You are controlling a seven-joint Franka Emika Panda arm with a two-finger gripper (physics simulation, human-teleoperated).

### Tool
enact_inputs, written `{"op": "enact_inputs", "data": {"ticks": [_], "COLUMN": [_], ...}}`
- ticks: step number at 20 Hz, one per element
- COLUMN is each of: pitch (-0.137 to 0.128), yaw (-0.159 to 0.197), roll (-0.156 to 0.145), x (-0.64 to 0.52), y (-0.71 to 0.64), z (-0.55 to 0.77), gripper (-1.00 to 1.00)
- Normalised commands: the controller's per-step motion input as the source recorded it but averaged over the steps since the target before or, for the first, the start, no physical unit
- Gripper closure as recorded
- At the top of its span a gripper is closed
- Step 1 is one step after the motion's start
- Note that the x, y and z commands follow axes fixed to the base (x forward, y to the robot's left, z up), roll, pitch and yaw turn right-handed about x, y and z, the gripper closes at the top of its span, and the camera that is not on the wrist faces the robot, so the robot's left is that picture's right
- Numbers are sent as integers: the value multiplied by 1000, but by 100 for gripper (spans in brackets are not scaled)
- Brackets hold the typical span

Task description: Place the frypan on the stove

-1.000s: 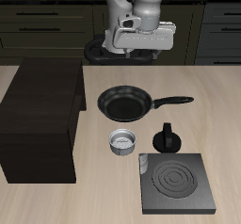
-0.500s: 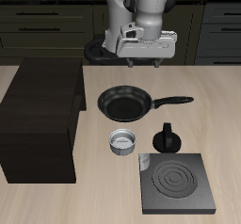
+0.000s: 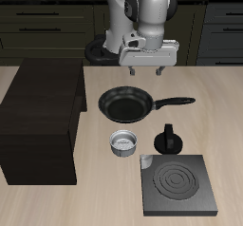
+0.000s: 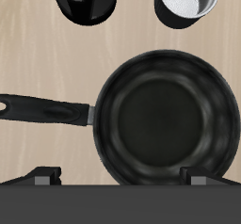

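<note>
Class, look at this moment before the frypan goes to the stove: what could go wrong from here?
1. The gripper, open above the frypan, might close on the rim and tip it.
2. The small black pot and metal bowl stand between frypan and stove; a low carry could knock them.

The gripper (image 3: 145,73) hung with fingers apart above the frypan (image 3: 126,104), which sat behind the stove (image 3: 178,185).

Even, bright simulator light, crisp focus, soft faint shadows, no glare.
</note>
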Motion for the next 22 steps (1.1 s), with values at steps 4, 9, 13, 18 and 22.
{"op": "enact_inputs", "data": {"ticks": [4,9,13,18,22], "pitch": [11,25,36,14,26], "yaw": [-6,-12,-9,2,2], "roll": [10,3,-14,-5,-6], "x": [-16,-5,-46,-26,-4], "y": [29,53,22,-31,-9], "z": [-194,-182,-264,-184,-205], "gripper": [-100,-100,-100,-100,-100]}}
